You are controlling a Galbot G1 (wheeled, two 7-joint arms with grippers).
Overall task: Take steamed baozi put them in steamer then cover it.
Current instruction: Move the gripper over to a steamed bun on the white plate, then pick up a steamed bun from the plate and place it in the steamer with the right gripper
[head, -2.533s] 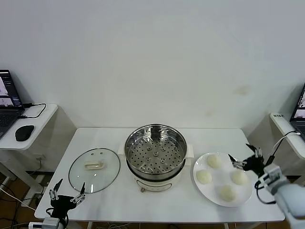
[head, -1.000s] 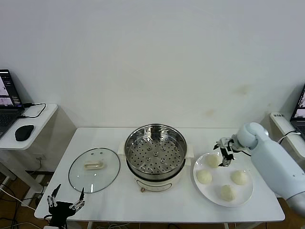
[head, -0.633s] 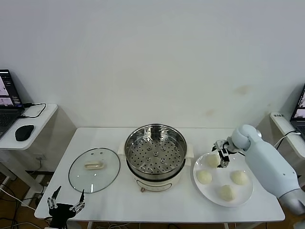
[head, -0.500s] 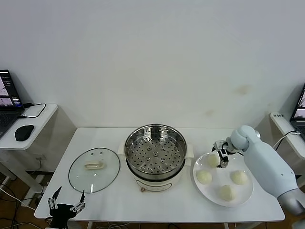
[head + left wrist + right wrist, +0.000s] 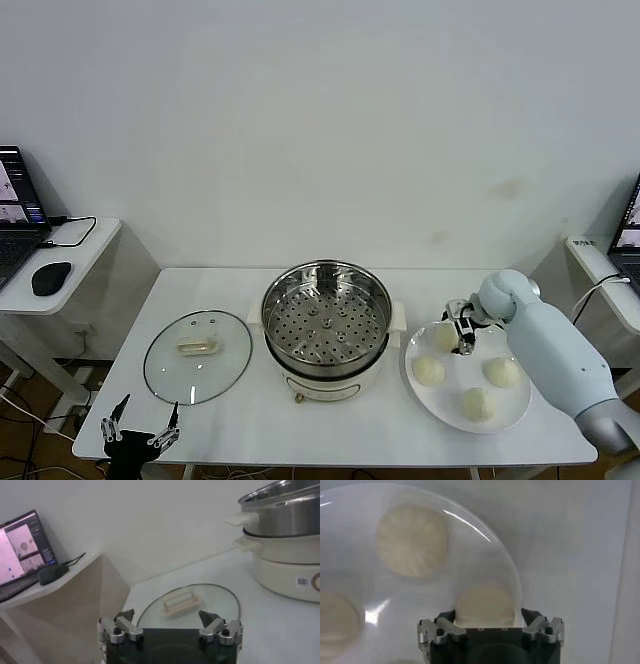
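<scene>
The right gripper (image 5: 460, 326), jaws spread, straddles the rear baozi (image 5: 445, 337) on the plate (image 5: 512, 405), apparently to lift it into the steamer (image 5: 327, 318).

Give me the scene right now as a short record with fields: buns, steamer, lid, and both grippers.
buns: four on the plate, none in the steamer; back-left bun under the right gripper
steamer: mid-table, uncovered, tray bare
lid: flat on the table, left of the steamer
right gripper: open, straddling the back-left bun, not closed on it
left gripper: open, idle at the table's front-left edge
</scene>
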